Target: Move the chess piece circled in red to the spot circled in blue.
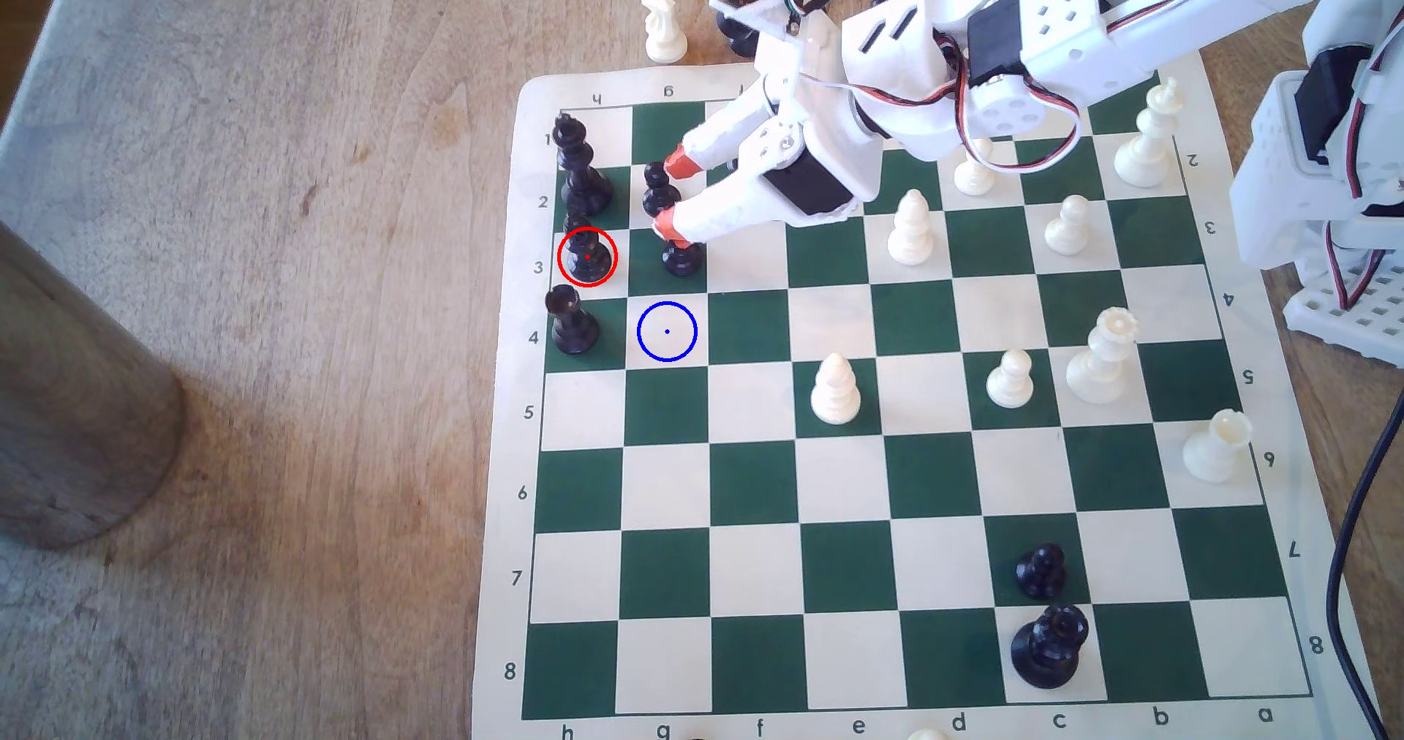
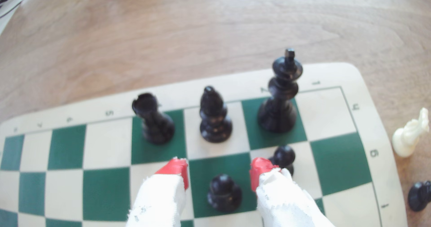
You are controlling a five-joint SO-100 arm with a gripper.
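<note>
From where the pincer point(image 2: 219, 171) hangs, spread wide and empty, a black pawn point(image 2: 224, 192) stands between its red tips. Beyond it the black bishop point(image 2: 215, 115) stands untouched on its red-ringed cream square, between the rook point(image 2: 152, 118) and the king point(image 2: 279, 94); upright, long axis vertical, point skyward. The blue-ringed square point(image 1: 667, 331) waits bare, so the whole move remains.

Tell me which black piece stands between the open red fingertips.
The ball-headed black pawn on the green square, between the gripper fingertips. The other pawn is outside one tip; the circled chess piece stands beyond.
</note>
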